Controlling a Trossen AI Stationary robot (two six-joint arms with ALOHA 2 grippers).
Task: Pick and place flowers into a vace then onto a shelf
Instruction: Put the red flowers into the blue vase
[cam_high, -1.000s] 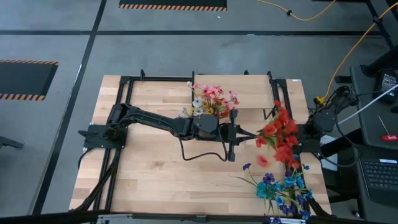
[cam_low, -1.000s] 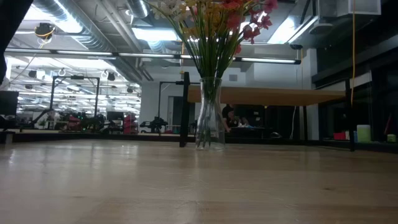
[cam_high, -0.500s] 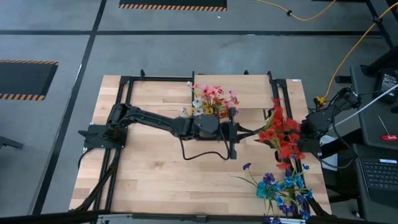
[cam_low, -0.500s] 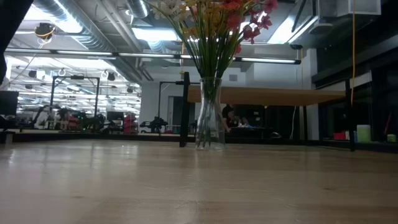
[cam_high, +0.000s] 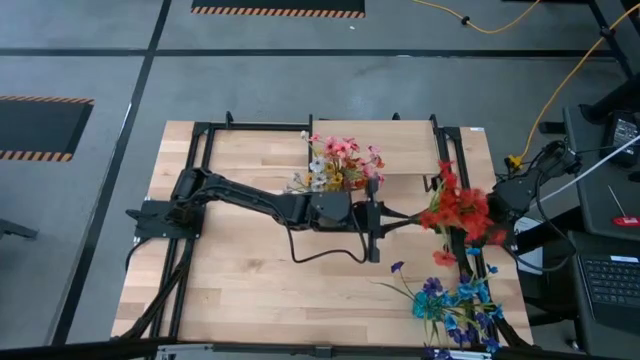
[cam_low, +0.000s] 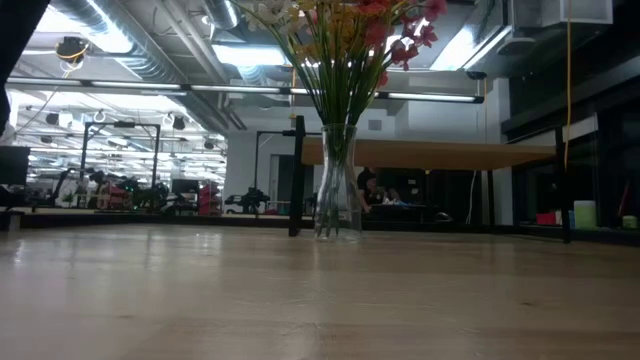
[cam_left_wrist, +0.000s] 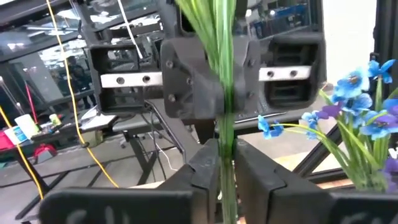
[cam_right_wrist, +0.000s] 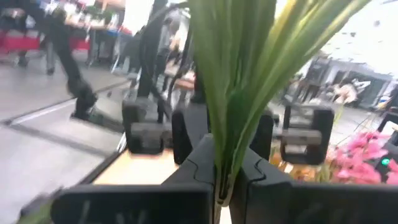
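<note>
A red spray of flowers (cam_high: 458, 213) hangs in the air over the table's right half, its green stems (cam_high: 405, 214) running level toward the left. My left gripper (cam_high: 378, 215) is shut on those stems. My right gripper (cam_right_wrist: 224, 179) faces it and is shut on the same bunch; in the high view the red blooms hide it. A clear glass vase (cam_low: 337, 183) stands on its base on the table and holds pink, white and yellow sprays (cam_high: 340, 160). Blue sprays (cam_high: 450, 298) stand upright near the right near corner. The shelf (cam_low: 430, 153) stands behind the vase. My left gripper pinches the bundled green stems (cam_left_wrist: 227, 146) between its two fingers (cam_left_wrist: 205, 168), coming level from the table's left. The spray is lifted clear of the table. My right gripper pinches the same stems (cam_right_wrist: 231, 140) between its fingers (cam_right_wrist: 199, 168), coming level from the right, opposite my left gripper (cam_right_wrist: 205, 134).
The black metal frame (cam_high: 205, 135) runs around the tabletop. The vase of flowers stands just beyond my left wrist. Bare wood (cam_high: 250, 280) lies in the near left part of the table. Cables and equipment sit off the right edge (cam_high: 600, 230).
The red blooms have swung from the near side of the stems up toward the far right and drawn into a tighter cluster. Both arms have stayed almost where they were.
</note>
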